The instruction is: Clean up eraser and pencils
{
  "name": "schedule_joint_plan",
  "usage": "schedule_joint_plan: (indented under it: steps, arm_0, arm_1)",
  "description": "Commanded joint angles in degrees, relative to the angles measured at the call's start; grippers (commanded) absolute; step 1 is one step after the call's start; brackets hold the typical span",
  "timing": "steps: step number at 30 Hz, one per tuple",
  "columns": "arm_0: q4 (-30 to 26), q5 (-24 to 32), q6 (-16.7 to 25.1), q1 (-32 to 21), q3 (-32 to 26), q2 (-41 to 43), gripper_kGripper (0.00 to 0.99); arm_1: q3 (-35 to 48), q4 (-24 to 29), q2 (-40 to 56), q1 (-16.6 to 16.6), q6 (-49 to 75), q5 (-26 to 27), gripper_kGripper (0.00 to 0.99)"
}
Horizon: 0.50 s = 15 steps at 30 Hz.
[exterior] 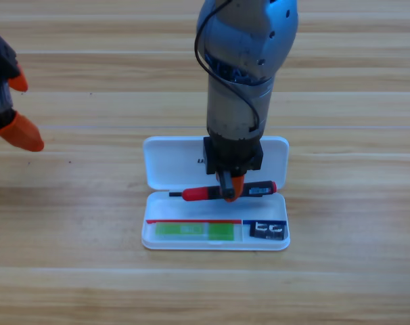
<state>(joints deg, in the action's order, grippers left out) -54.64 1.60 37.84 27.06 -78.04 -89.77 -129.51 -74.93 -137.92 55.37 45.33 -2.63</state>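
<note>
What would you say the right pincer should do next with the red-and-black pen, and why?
Probably lower it a little further and release. The right pincer holds the red-and-black pen lengthwise over the hinge of the white case, above the tray's free slot; the green pen and eraser already lie inside.

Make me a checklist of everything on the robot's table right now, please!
Surface: wooden table.
Job's things: red-and-black pen held over the open white case; green pen and eraser in its lower half.
Clutter: nothing seen.
Grippers: right gripper shut on the red-and-black pen; left gripper waits at the left edge, jaws open.
Cables: black cable on the right arm.
Surroundings: nothing seen.
</note>
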Motion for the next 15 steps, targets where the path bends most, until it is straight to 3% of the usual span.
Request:
schedule_joint_plan:
  steps: [1, 2, 3, 4, 10, 15]
  arm_0:
    - [1.64, 0.77, 0.48, -1.14, 3.07, 0.30, 0.990]
    - [1.82, 0.86, 0.48, -1.14, 3.25, 0.30, 0.990]
    - [1.90, 0.86, 0.48, -1.14, 3.42, 0.30, 0.990]
    - [2.08, 0.86, 0.48, -1.14, 3.51, 0.30, 0.990]
    - [2.43, 0.95, 0.66, -1.14, 3.69, 0.21, 0.990]
    - [2.69, 1.04, 0.83, -1.14, 3.77, 0.47, 0.990]
  arm_1:
    - [-0.65, -0.92, -3.76, 0.97, -1.39, 0.09, 0.449]
    - [-0.65, -0.92, -3.68, 0.97, -1.57, 0.00, 0.683]
    - [-0.65, -0.92, -3.68, 0.97, -1.74, -0.18, 0.830]
    - [-0.65, -0.92, -3.59, 0.88, -1.74, -0.18, 0.873]
    - [-0.65, -1.36, -0.51, 0.53, -1.74, -0.27, 0.939]
    - [-0.48, -4.70, 8.45, 0.53, -2.44, 1.14, 0.946]
